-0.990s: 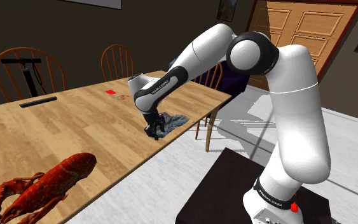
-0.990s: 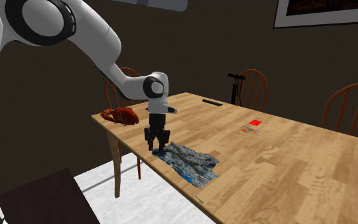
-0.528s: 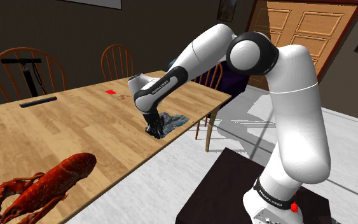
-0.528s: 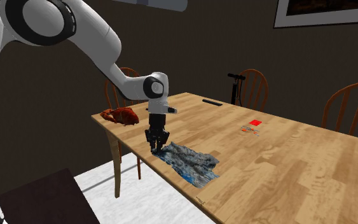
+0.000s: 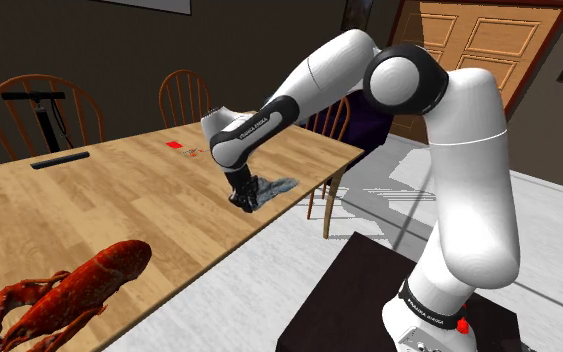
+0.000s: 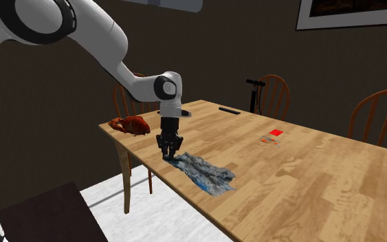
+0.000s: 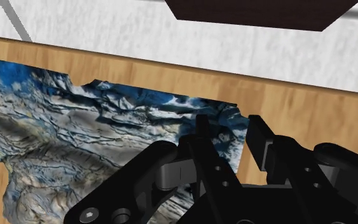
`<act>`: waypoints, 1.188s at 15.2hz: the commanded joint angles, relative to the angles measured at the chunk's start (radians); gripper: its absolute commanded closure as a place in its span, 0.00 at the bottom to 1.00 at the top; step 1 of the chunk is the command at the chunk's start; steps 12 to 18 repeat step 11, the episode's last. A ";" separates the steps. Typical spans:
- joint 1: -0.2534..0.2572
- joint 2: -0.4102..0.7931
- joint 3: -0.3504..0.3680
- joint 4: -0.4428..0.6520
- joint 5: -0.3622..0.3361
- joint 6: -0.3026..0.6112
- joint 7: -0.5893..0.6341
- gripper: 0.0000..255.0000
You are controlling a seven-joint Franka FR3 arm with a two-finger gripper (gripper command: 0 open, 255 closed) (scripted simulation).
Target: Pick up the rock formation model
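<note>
Pinching rock formation model (image 6: 204,173) edge, black gripper (image 6: 169,156).

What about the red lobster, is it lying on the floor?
No, the red lobster lies on top of the wooden table, near its end.

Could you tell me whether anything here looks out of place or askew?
The rock formation model sits askew: the gripper clasps one corner, and that end seems lifted off the table. A red lobster lies there too.
</note>
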 commanded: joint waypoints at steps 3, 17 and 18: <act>0.000 -0.036 0.002 0.006 0.005 -0.041 -0.009 1.00; 0.000 -0.082 0.005 0.024 0.013 -0.104 -0.023 1.00; 0.000 -0.082 0.005 0.024 0.013 -0.104 -0.023 1.00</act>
